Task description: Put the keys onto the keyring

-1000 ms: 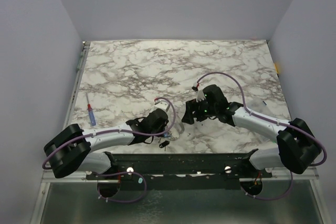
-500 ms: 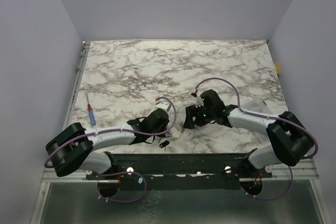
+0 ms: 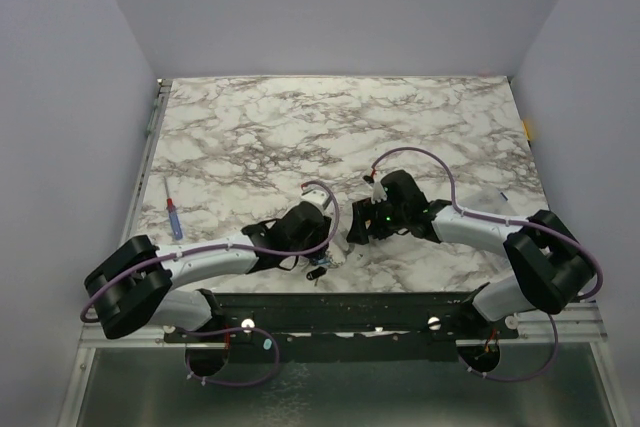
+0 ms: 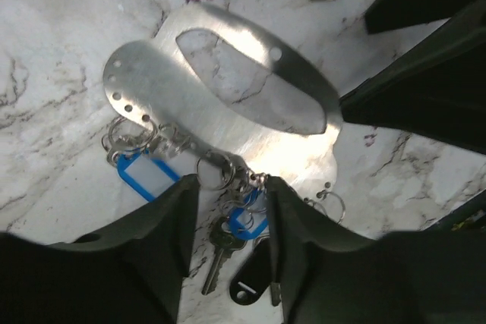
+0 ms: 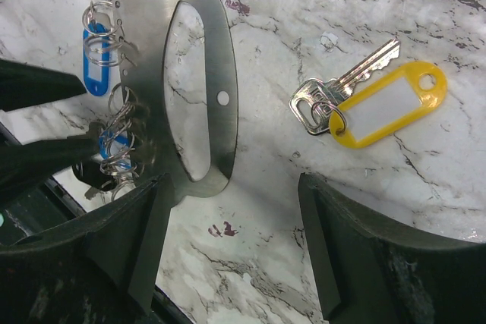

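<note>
The keyring is a flat metal plate with small rings along one edge, lying on the marble; it also shows in the right wrist view. Two blue tags, a key and a black tag hang from its rings. My left gripper is open, its fingers on either side of the ring cluster with the second blue tag. A loose key with a yellow tag lies to the right. My right gripper is open wide just below the plate's end.
A thin red-and-blue stick lies at the table's left side. The dark key cluster sits close to the table's near edge and the black mounting rail. Both grippers are almost touching.
My right gripper has lowered near the plate. My left gripper has shifted slightly right over the key cluster.
</note>
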Available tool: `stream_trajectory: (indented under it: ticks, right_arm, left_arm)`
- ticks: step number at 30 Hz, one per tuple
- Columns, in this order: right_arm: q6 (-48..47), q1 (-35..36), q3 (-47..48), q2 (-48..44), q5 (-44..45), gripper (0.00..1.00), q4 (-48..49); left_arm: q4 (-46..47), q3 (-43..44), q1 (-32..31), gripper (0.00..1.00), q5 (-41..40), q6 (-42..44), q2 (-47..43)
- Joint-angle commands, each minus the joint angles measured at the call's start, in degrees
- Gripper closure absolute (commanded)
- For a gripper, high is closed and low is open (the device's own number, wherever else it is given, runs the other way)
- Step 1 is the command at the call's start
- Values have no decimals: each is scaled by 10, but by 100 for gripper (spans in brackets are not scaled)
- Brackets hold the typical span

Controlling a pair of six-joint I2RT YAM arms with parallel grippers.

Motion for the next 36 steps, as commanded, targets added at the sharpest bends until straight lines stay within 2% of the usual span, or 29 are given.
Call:
stream_trajectory:
  ticks: [1,3,9,13,17,23,26,29,36]
  right_arm:
    - [-2,3,-3,-2,0,24,-4]
    - [-3,2,-3,-3,1,24,-6]
    - [-1,3,-3,-6,3,24,-10]
    - [-1,2,-10,-14,8,24,-17]
    - [-4,2,-17,-26,17,24,-26]
    - [-1,3,-13,-23,12,24,-24]
    - [-2,2,-10,-18,11,24,-24]
    - [-2,2,-10,-17,10,24,-23]
    - [1,3,-16,-22,11,24,-24]
  left_arm:
    - [-48,66,3,48,-19,33,-17]
    - [-74,87,3,49,-24,38,-9]
    - [-91,122,4,68,14,33,38]
    - [-98,121,3,75,16,55,60]
    - [-107,107,3,73,18,104,53]
    - [-109,70,4,56,-21,168,-1]
    - [-88,60,4,56,-22,174,-2]
    - [-79,72,4,62,-31,159,26]
    - [-44,97,4,67,8,109,77]
